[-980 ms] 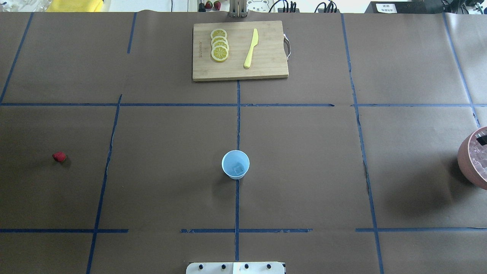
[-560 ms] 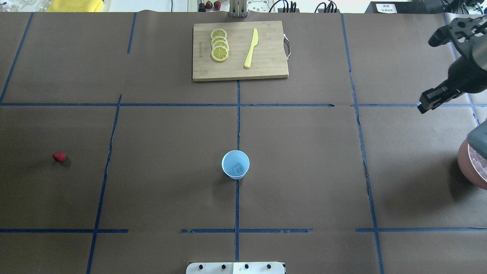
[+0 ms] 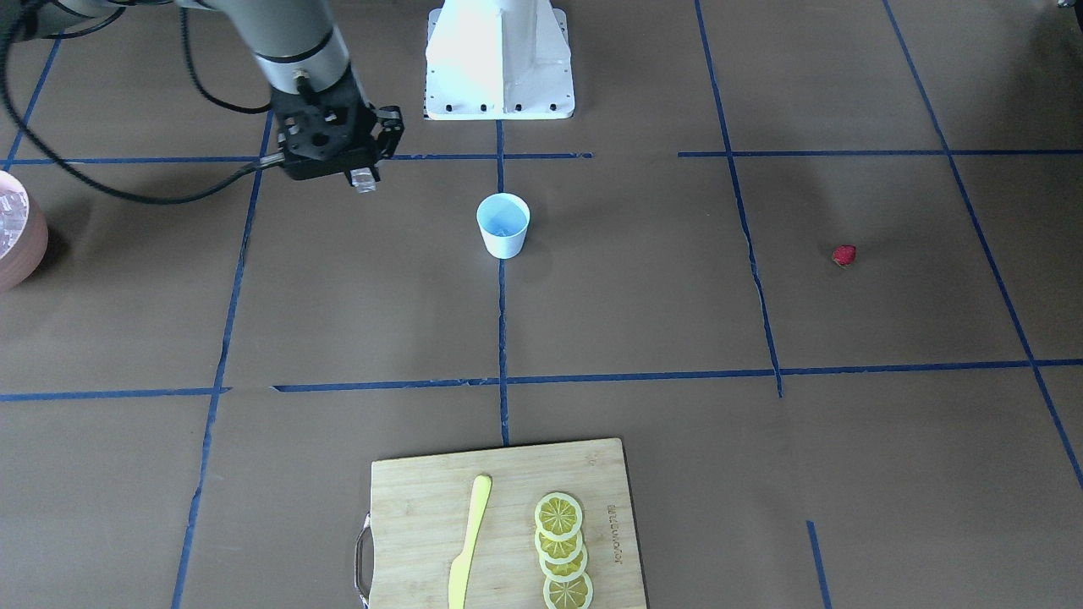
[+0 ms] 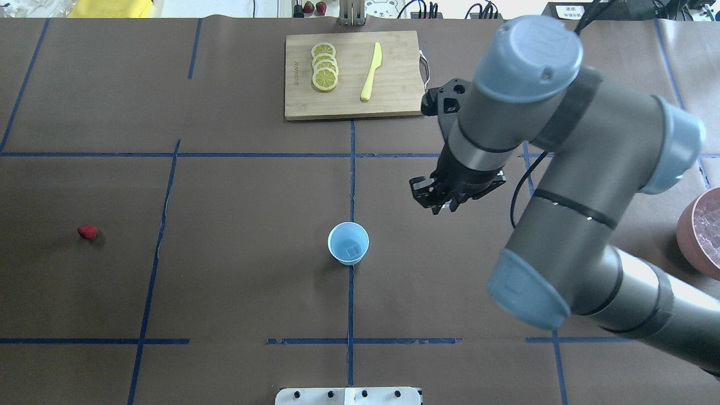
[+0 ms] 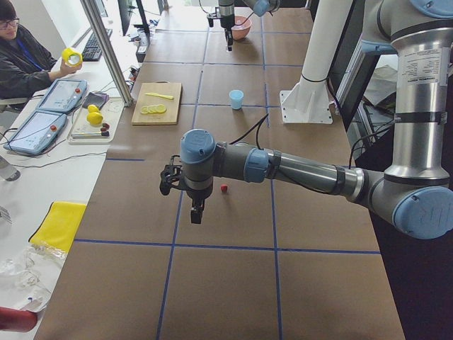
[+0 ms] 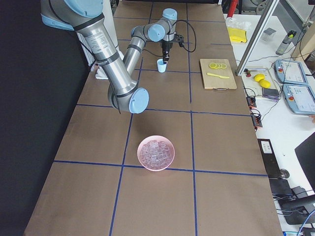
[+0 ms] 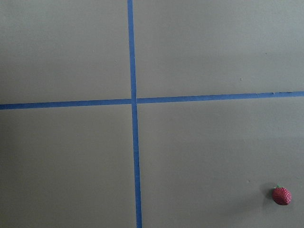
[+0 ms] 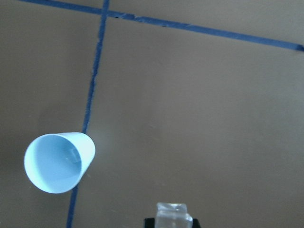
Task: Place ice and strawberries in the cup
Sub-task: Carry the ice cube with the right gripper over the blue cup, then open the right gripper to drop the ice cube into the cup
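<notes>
The white cup (image 4: 349,243) with a pale blue inside stands upright at the table's middle, with one clear ice cube (image 4: 353,251) in its bottom. My right gripper (image 4: 444,206) hangs above the table to the cup's right, shut on another clear ice cube (image 3: 365,179). The right wrist view shows that cube (image 8: 173,213) at its lower edge and the cup (image 8: 59,161) off to the left. A small red strawberry (image 4: 88,232) lies far left on the paper. My left gripper (image 5: 196,212) hovers close to the strawberry (image 5: 224,188); I cannot tell whether it is open or shut.
A pinkish-brown bowl (image 4: 687,236) of ice cubes sits at the right edge. At the far side lies a wooden cutting board (image 4: 399,84) with lemon slices (image 4: 324,66) and a yellow knife (image 4: 371,72). The right arm's elbow looms over the right half.
The right arm has swung in from the right edge, away from the bowl, and now hangs close to the cup with an ice cube. Cup and strawberry have not moved.
</notes>
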{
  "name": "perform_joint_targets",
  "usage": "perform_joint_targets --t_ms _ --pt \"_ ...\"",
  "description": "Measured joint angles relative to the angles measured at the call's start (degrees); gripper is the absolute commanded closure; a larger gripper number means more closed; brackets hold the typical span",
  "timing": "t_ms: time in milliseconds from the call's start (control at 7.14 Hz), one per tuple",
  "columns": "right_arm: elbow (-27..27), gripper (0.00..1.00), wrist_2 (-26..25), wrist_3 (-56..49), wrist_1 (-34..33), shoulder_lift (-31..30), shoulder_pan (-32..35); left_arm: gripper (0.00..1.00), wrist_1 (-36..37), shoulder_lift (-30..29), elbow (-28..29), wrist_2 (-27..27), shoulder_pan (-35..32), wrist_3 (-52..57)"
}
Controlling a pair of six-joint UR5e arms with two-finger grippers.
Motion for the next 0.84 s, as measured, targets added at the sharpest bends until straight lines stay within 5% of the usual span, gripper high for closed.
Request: perform_joint_targets --t_ms 420,840 --pt "-12.4 1.00 -8.3 10.4 4.9 9.1 -9.0 0.00 -0.1 0.0 0.5 0.1 0.0 0.0" --pt "-18.9 1.00 -10.2 12.7 7.7 12.1 -11.0 0.00 -0.1 0.0 0.6 0.1 0.0 0.0"
